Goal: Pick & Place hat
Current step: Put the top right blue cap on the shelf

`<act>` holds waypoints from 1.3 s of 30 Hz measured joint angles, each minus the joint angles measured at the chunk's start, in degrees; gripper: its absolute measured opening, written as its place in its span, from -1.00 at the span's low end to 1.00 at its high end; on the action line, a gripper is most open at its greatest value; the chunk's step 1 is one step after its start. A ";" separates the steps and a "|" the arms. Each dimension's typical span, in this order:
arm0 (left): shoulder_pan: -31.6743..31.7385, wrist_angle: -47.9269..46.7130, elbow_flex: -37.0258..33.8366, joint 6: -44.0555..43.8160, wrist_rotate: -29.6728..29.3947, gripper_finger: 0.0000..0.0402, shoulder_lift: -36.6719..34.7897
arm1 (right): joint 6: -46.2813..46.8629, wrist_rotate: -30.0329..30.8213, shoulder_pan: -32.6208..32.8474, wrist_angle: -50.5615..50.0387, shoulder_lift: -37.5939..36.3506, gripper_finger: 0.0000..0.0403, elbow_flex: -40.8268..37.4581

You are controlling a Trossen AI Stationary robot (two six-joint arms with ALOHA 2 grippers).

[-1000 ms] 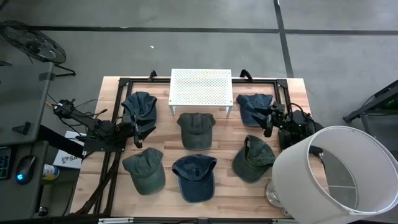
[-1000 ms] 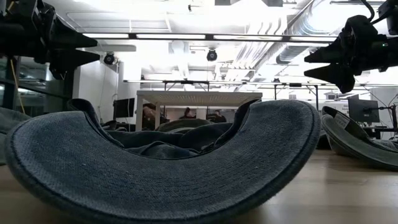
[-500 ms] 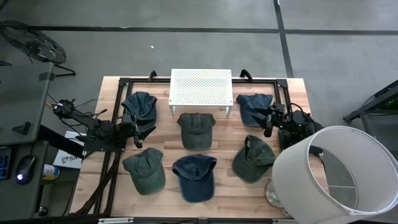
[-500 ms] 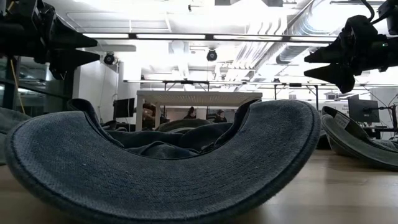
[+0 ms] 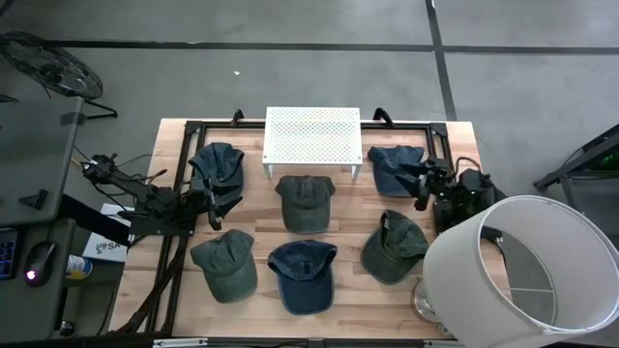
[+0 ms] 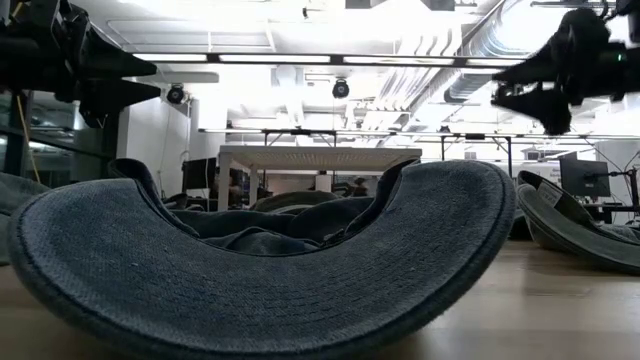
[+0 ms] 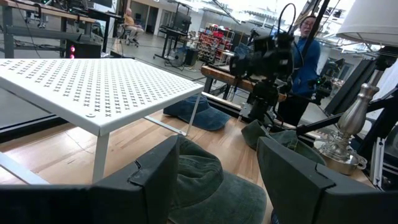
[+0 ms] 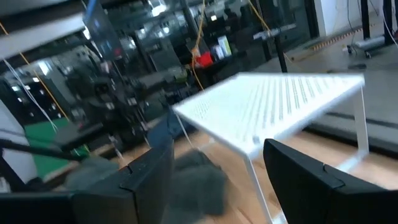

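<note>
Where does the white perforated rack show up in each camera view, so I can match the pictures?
High view: white perforated rack at the table's far edge, centred, above the middle olive hat.
Low view: centre background, beyond the blue hat's brim.
Left wrist view: upper left, large.
Right wrist view: centre right, blurred.
Shared landmark: the rack's slim white legs, with the olive hat lying just in front.

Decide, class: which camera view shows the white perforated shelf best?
The high view: the white perforated shelf appears whole from above, at the table's far edge. The left wrist view shows its top and one leg close up, the right wrist view blurs it, and the low view shows only its edge behind a cap.
</note>
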 joint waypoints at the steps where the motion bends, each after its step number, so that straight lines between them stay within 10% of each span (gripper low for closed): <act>1: -0.01 0.01 0.00 -0.02 0.01 0.06 0.02 | 0.00 -0.01 0.00 -0.10 0.55 0.19 1.21; 32: 0.01 -0.01 0.02 0.00 0.00 0.06 -0.01 | 3.79 0.64 -2.52 -5.37 45.09 0.19 29.67; 39: 0.00 -0.02 0.02 0.00 0.00 0.06 -0.01 | 5.54 11.83 -4.17 -21.21 52.27 0.19 38.55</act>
